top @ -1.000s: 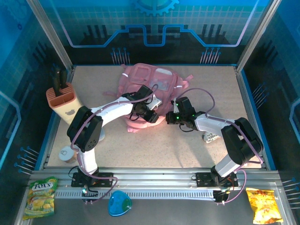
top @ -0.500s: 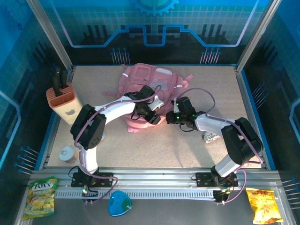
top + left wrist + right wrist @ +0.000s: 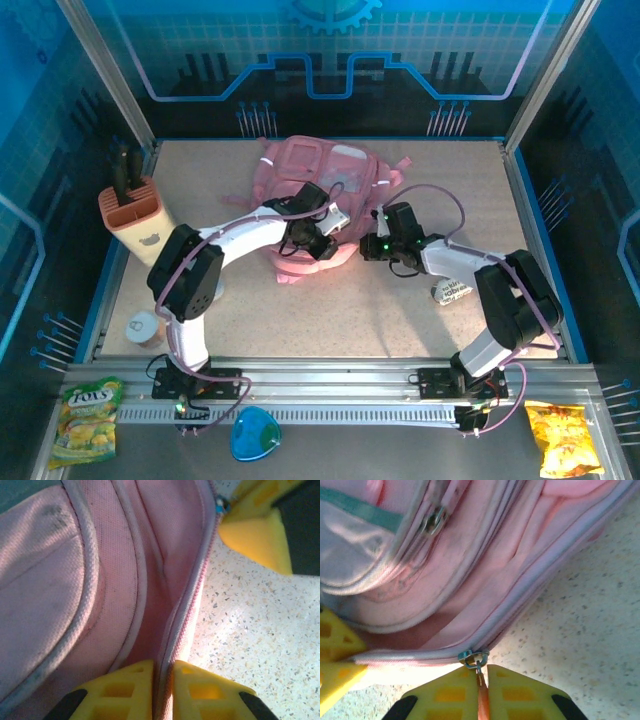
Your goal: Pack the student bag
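Left gripper (image 3: 162, 676) clamps the pink backpack (image 3: 55, 585) at its zipper edge (image 3: 189, 607); right gripper (image 3: 481, 674) pinches the zipper pull (image 3: 482, 700).

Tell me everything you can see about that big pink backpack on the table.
The student bag is a large, soft pink fabric backpack lying flat at the far middle of the table, with pale panels, light piping, a teal strip and a metal pocket zip. The left gripper pinches its zipped edge; the right gripper pinches the zip pull at that same edge.
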Tool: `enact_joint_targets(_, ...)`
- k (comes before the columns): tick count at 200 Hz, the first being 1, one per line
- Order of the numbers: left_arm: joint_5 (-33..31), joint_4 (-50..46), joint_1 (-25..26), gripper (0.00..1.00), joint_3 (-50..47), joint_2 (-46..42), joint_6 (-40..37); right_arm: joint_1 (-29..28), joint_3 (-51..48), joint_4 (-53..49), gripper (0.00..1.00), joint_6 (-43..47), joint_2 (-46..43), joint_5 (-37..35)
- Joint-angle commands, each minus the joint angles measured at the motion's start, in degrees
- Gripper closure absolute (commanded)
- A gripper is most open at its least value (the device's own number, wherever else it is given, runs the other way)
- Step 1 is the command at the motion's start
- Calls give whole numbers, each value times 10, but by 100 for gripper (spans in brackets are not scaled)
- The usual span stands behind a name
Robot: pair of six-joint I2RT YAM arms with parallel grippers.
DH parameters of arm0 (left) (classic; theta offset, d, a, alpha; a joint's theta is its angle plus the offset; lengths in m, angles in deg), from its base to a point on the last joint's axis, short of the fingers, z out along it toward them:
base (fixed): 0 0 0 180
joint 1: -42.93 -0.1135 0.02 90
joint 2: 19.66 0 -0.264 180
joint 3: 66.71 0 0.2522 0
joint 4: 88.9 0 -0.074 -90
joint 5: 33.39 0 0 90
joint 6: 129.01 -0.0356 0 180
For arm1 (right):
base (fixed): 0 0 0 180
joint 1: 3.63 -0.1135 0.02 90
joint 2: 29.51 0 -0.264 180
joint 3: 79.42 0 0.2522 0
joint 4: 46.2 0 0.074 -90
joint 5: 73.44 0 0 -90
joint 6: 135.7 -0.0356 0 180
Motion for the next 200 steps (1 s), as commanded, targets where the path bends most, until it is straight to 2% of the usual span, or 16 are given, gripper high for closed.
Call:
enact_joint_targets(1,-5,-3,2,86,-31,-46,26,29,41,-40,86,35,14,-44)
enact_joint_targets(51,-2,6,15,87,-79,-89,60,61,136,-74,85,67,72,-70)
enact_joint_targets(69,-10,0,22,87,-85,-93,69,71,169,-85,80,70,95,-77)
enact_joint_targets(107,0,-1,46,87,-103,-100,76,95,228,-124,76,57,133,-83)
enact_joint_targets(141,16,-9,64,85,-103,-104,73,104,241,-147,75,40,130,-75)
enact_joint_targets(154,18,-11,68,84,-97,-106,73,105,232,-144,71,36,115,-57)
enact_joint_targets(180,4,-15,74,72,-77,-115,79,105,197,-147,60,16,60,-13)
enact_joint_targets(189,-12,-17,74,64,-69,-120,80,105,175,-144,56,2,34,-3)
enact_joint_targets(200,-40,-20,74,61,-57,-127,80,105,142,-134,51,-19,0,14)
